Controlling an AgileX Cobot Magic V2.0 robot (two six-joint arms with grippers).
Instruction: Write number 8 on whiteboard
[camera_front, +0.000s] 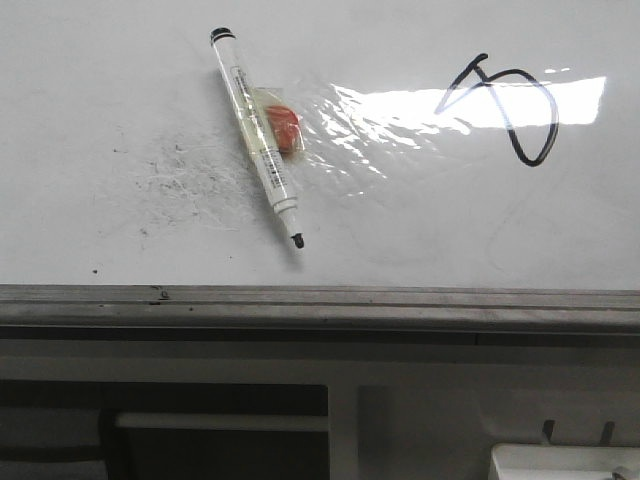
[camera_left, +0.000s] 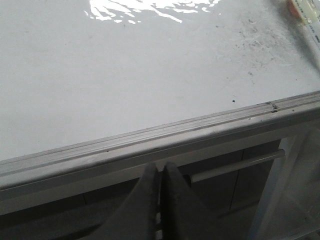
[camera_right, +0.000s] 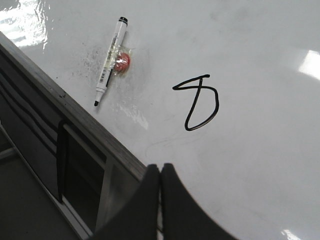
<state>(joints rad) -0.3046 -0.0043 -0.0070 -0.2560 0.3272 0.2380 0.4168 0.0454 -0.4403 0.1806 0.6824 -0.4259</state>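
The whiteboard fills the front view, glossy white with a grey metal rail along its near edge. A thin black looping figure, the number 8, is drawn at the right; it also shows in the right wrist view. A white marker with a black tip lies uncapped on the board, an orange piece taped beside it; the right wrist view shows it too. My left gripper is shut and empty below the rail. My right gripper is shut and empty over the board's near edge.
Grey erased smudges lie left of the marker. A bright glare patch crosses the board at the right. Below the rail is a grey frame with dark openings and a horizontal bar. Neither arm shows in the front view.
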